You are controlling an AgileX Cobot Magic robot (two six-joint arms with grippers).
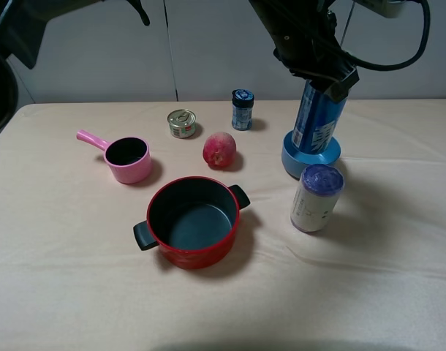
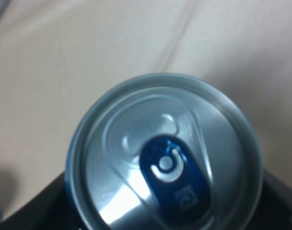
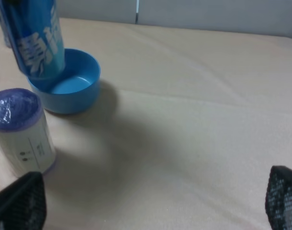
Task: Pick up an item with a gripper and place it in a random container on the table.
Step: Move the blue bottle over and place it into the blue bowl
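Left gripper (image 1: 327, 82) clamped on blue drink can (image 1: 318, 121), can tilted, bottom end above light-blue bowl (image 1: 311, 159). Right gripper (image 3: 151, 199) fingers spread wide.

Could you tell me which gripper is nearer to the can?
Left. The left gripper grips the can at its top; the right gripper is open, well away from it.

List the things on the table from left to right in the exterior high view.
pink cup → small tin → peach → dark-capped jar → blue drink can. The red pot, blue bowl and purple-topped cylinder overlap others, so left out.
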